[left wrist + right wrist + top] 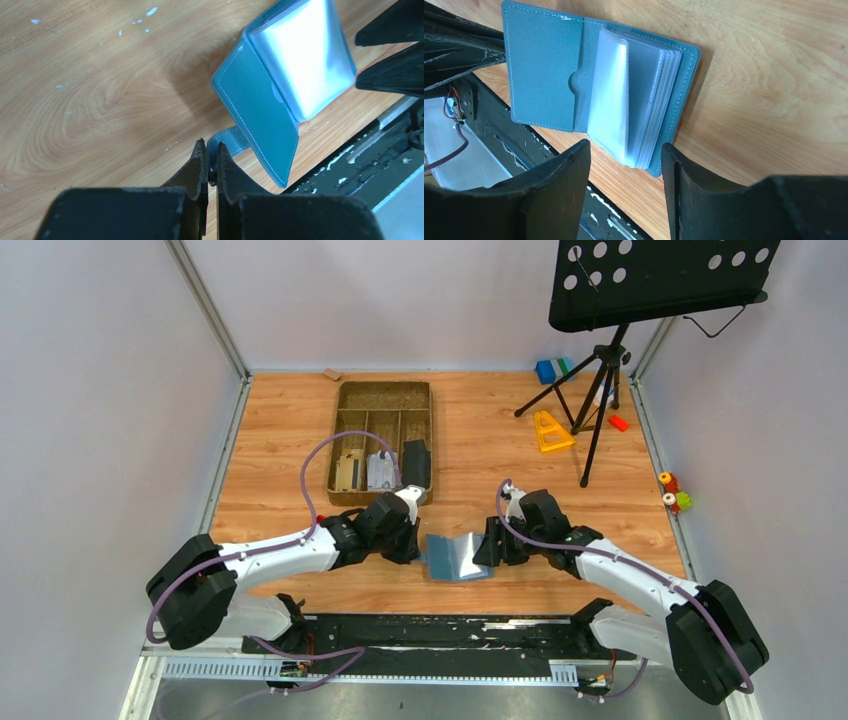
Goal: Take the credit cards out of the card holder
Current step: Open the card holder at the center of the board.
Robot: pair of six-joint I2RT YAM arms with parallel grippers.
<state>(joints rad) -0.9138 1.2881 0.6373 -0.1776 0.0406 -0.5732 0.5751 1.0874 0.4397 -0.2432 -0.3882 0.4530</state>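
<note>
The slate-blue card holder (458, 557) lies open on the wooden table between my two grippers. In the left wrist view its cover (260, 105) stands tilted up, and my left gripper (211, 150) is shut on its closing strap (231, 141). In the right wrist view the card holder (544, 70) shows a card pocket on one half and a stack of clear sleeves (634, 95) on the other. My right gripper (624, 150) is open, its jaws either side of the near end of the sleeves, not touching. The credit cards are hidden; I see only pale sleeves.
A brown divided tray (384, 405) with small items stands behind the left gripper (408, 545). A music stand tripod (600, 390), a yellow triangle (551, 430) and a blue-and-green block (553, 369) are at the back right. A black rail (430, 630) runs along the near edge.
</note>
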